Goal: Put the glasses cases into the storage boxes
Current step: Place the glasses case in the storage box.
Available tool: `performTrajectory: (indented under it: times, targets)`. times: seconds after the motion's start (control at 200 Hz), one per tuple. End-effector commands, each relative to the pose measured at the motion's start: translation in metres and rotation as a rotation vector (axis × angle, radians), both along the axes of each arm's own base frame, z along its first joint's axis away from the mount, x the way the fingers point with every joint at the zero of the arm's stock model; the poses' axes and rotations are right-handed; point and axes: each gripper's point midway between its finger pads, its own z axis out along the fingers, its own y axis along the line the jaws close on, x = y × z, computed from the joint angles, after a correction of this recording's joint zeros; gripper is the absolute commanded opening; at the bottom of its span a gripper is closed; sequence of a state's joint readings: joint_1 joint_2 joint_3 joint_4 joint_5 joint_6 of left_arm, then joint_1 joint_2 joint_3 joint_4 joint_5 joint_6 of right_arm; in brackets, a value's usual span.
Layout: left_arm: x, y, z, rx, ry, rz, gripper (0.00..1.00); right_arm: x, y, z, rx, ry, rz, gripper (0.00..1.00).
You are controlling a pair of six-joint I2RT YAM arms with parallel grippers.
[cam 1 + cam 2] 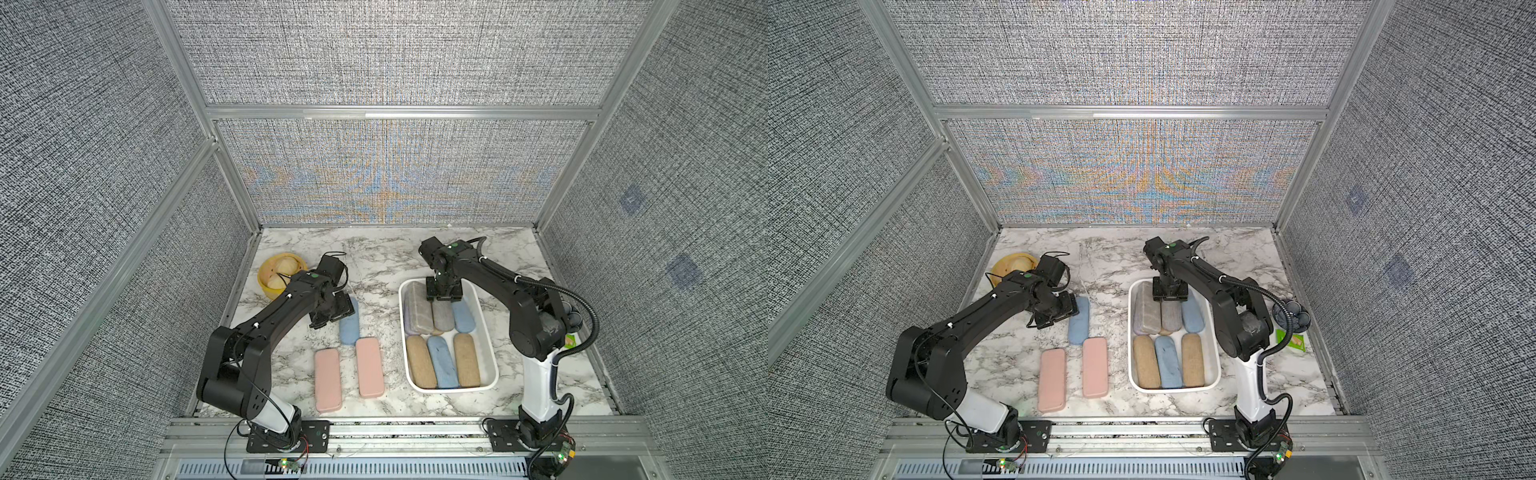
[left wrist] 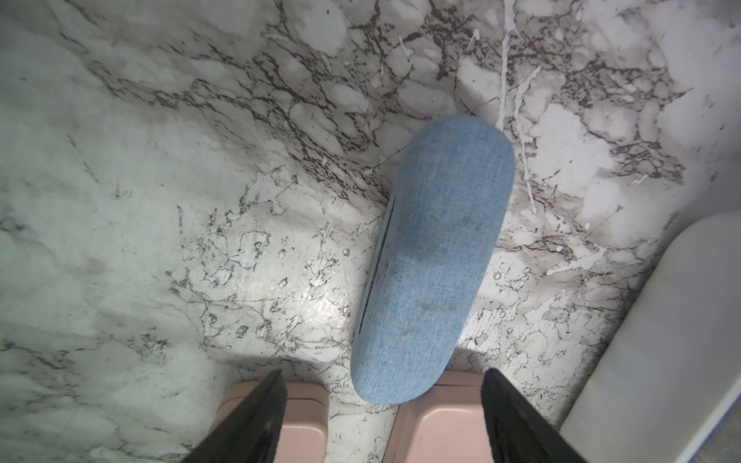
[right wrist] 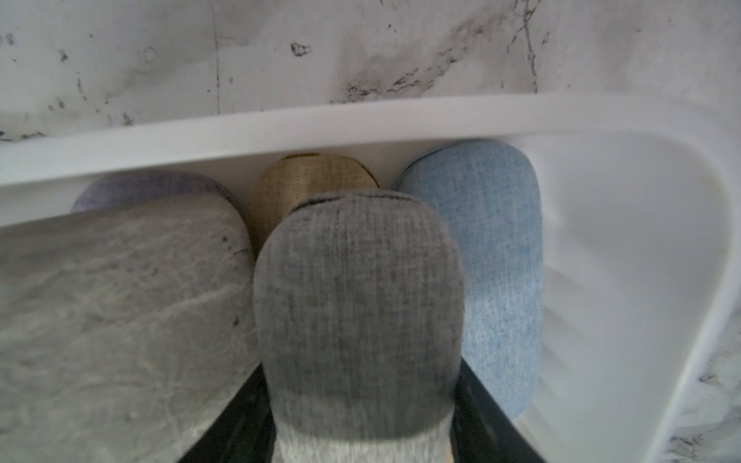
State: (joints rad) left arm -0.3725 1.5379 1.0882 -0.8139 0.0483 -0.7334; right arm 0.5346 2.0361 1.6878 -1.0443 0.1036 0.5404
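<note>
The white storage box sits right of centre and holds several glasses cases. Its near row is tan, blue, tan. In the far row a flat grey case lies on a lavender one, and a light blue case lies to the right. My right gripper is shut on the rounded grey case in the middle of that row, above a tan case. My left gripper hangs open over the table by a light blue case. Two pink cases lie in front of it.
A yellow steamer basket with buns stands at the far left, behind the left arm. A green packet and a dark bundle lie at the right edge behind the right arm. Panel walls enclose the marble table.
</note>
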Motion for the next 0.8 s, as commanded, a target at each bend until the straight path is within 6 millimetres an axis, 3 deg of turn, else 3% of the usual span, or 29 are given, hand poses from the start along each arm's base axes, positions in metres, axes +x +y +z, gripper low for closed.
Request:
performTrajectory:
  times: [0.0,0.33,0.445,0.605,0.795]
  targets:
    - [0.000,0.000,-0.001,0.004,0.005,-0.008,0.78,0.000,0.017,0.001,0.082,0.012,0.019,0.57]
    - [0.000,0.000,-0.002,0.008,0.008,-0.006,0.80,-0.003,0.027,0.022,0.175,-0.002,0.003,0.59]
    - [0.000,0.001,-0.005,0.016,0.018,-0.008,0.92,-0.004,0.032,0.017,0.198,0.021,0.009,0.68]
    - [-0.001,0.002,-0.009,0.019,0.028,-0.007,0.92,-0.004,0.034,0.008,0.204,0.048,0.010,0.73]
    - [-0.001,0.000,-0.011,0.012,0.033,-0.009,0.92,-0.003,0.028,0.015,0.189,0.030,0.005,0.76]
